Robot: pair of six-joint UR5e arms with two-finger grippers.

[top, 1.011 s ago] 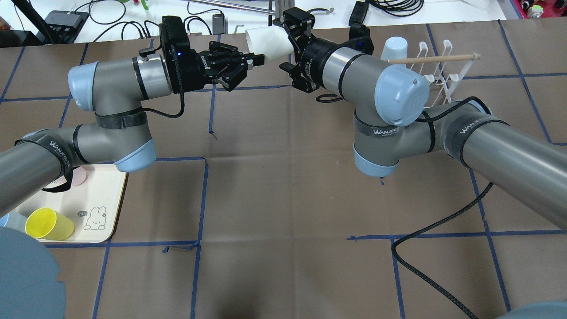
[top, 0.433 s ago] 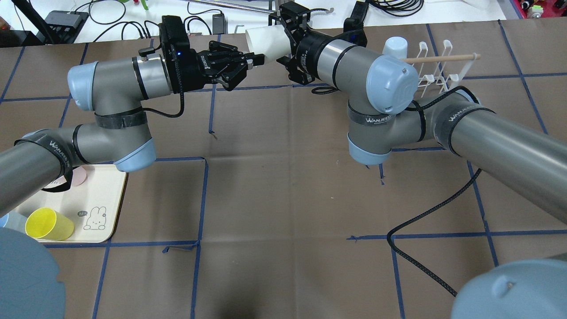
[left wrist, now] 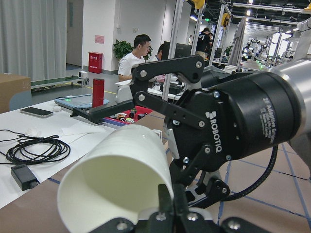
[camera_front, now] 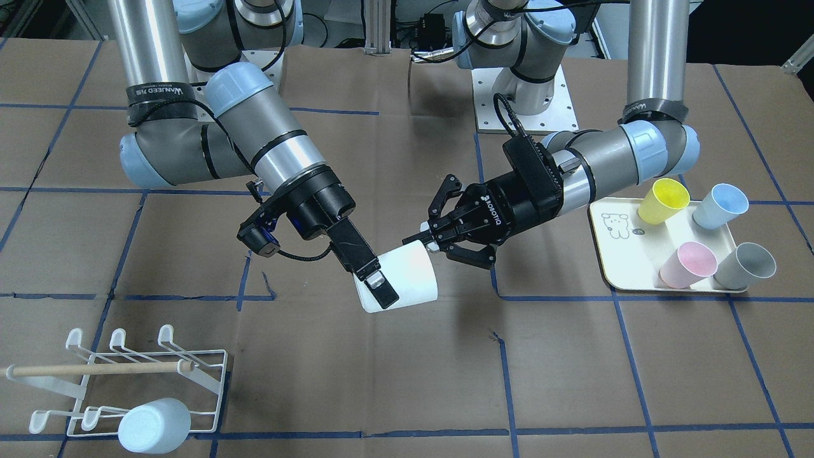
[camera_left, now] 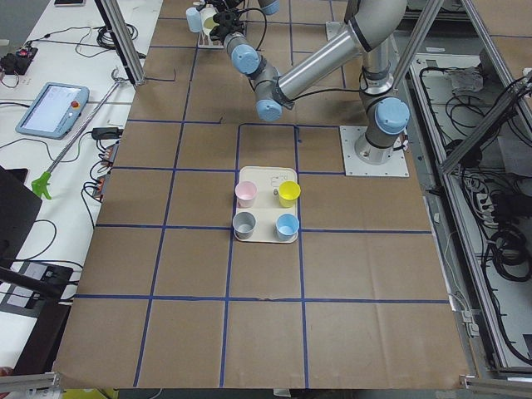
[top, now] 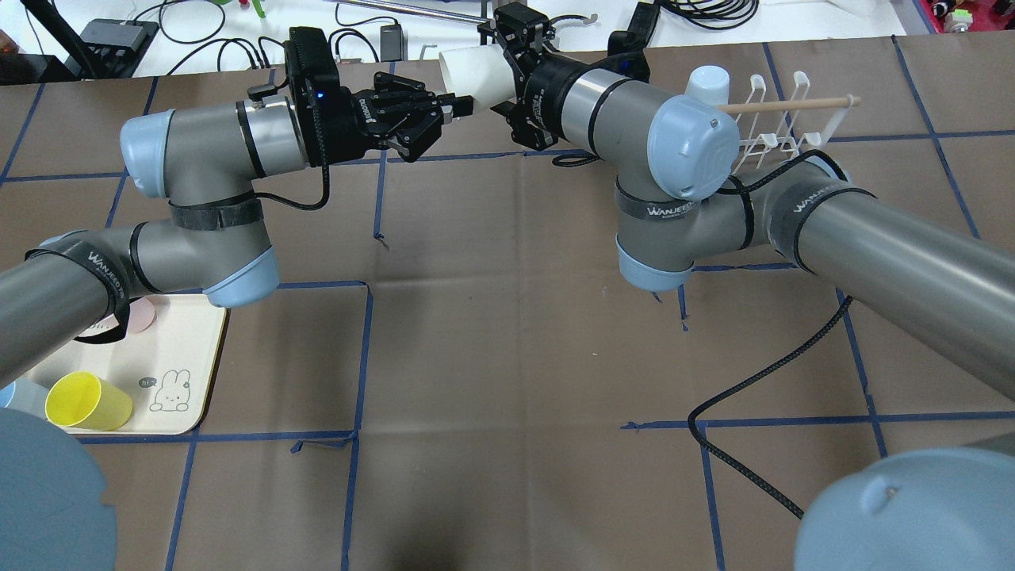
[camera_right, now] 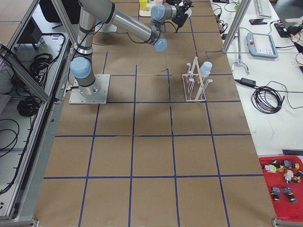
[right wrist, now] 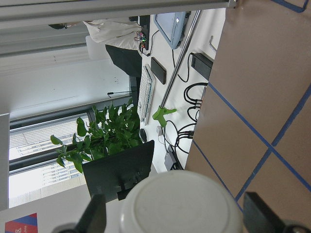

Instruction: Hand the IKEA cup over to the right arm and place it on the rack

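The white IKEA cup hangs on its side above the table's far middle. My left gripper is shut on its rim, and the left wrist view shows the pinch on the cup's lip. The right arm's gripper straddles the base end, open, one finger lying along the cup wall. In the right wrist view the cup's base sits between both fingers with small gaps. The white wire rack stands on the robot's far right.
A pale blue cup hangs upturned on one rack prong. The cream tray by my left arm holds yellow, blue, pink and grey cups. A black cable trails below the right arm.
The right arm has swung left and forward, sliding its open gripper further over the cup's base end. The left arm and the cup have stayed put.
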